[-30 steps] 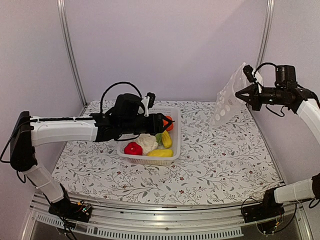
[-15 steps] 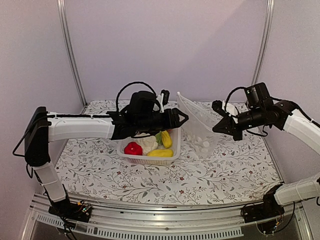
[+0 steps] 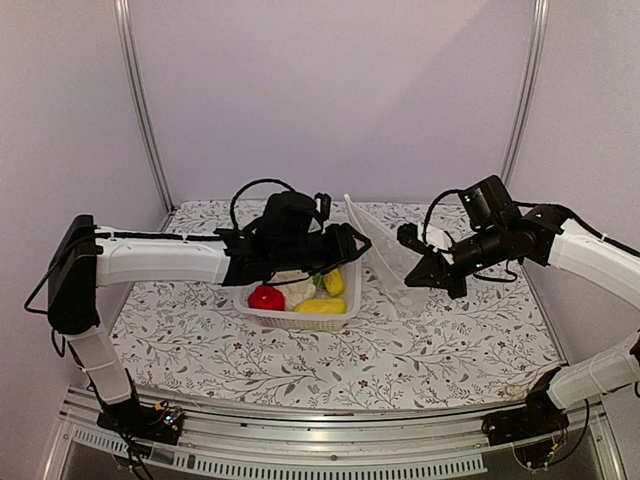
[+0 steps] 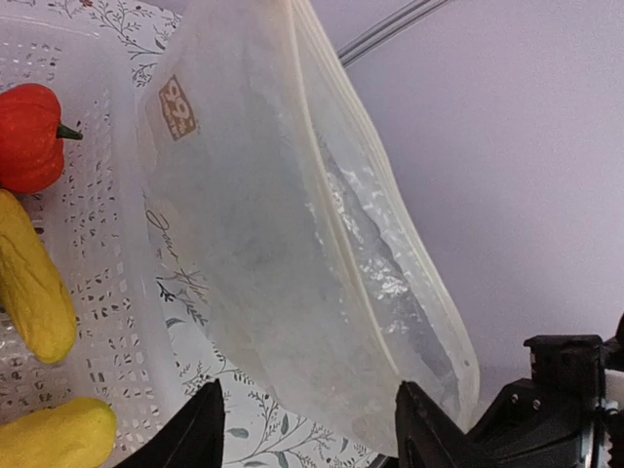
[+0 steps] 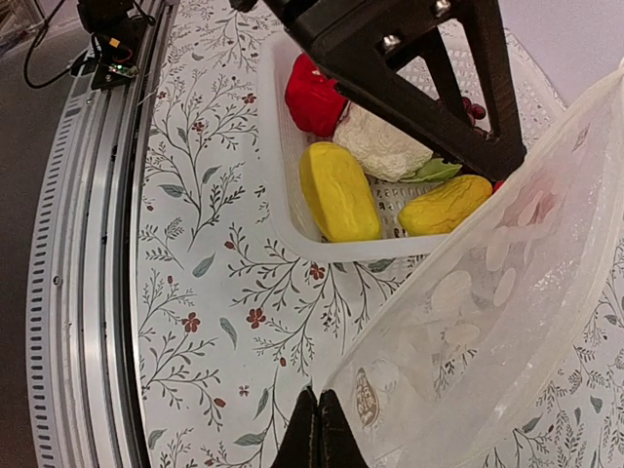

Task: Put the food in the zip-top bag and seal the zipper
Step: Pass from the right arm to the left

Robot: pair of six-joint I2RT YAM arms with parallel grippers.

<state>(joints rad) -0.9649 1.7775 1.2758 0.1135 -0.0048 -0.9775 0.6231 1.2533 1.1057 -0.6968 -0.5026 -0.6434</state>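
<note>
1. The right gripper has its fingers pressed together on a thin fold at the lower end of the zip-top bag's mouth. It holds the bag up off the worktop, about midway between the left and right edges and somewhat towards the far edge.
2. The bag hangs just beside the right wall of the basket. The food lies in that basket: the red pepper, the cauliflower, two yellow pieces and the pumpkin. None of it is in the bag.
3. The left gripper is partly open and grips nothing. It hovers over the basket's far right corner and points towards the right edge of the worktop.
4. The coming move turns on how the bag lies from these open jaws.
   - It is straight ahead of them, and in the left wrist view it fills the gap between the two fingers.
   - The zipper runs as one long slanted line, from the bag's high corner near the far edge down towards the right gripper.
   - The jaws therefore face the bag's broad side, with the strip lying across their line of approach.
5. The mouth looks slightly parted along that strip, though the clear plastic makes this hard to judge.
6. The left arm is the free one and the nearer. I judge that it should next close on one lip of the mouth, one finger on each side of the strip.
</note>
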